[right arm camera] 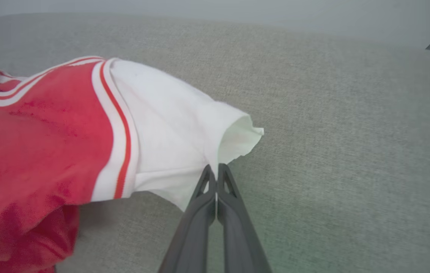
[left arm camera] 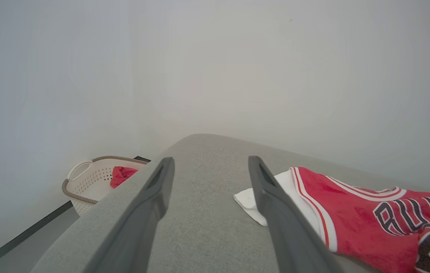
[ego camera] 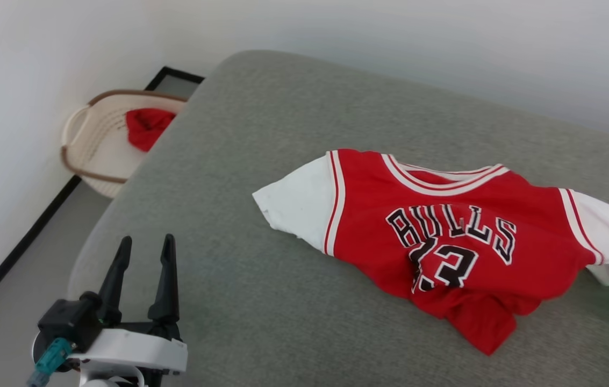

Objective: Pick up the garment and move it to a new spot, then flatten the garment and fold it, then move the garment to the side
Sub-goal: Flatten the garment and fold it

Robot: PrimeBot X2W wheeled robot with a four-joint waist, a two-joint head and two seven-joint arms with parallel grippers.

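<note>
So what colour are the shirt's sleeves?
The sleeves are white, clearest in the right wrist view.

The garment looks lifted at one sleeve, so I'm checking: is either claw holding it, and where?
Right claw pinches the garment at the edge of its white sleeve; left claw holds nothing.

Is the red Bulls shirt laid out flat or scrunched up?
Partly scrunched: the shirt has its sleeves spread, but its bottom hem bunches under the number.
</note>
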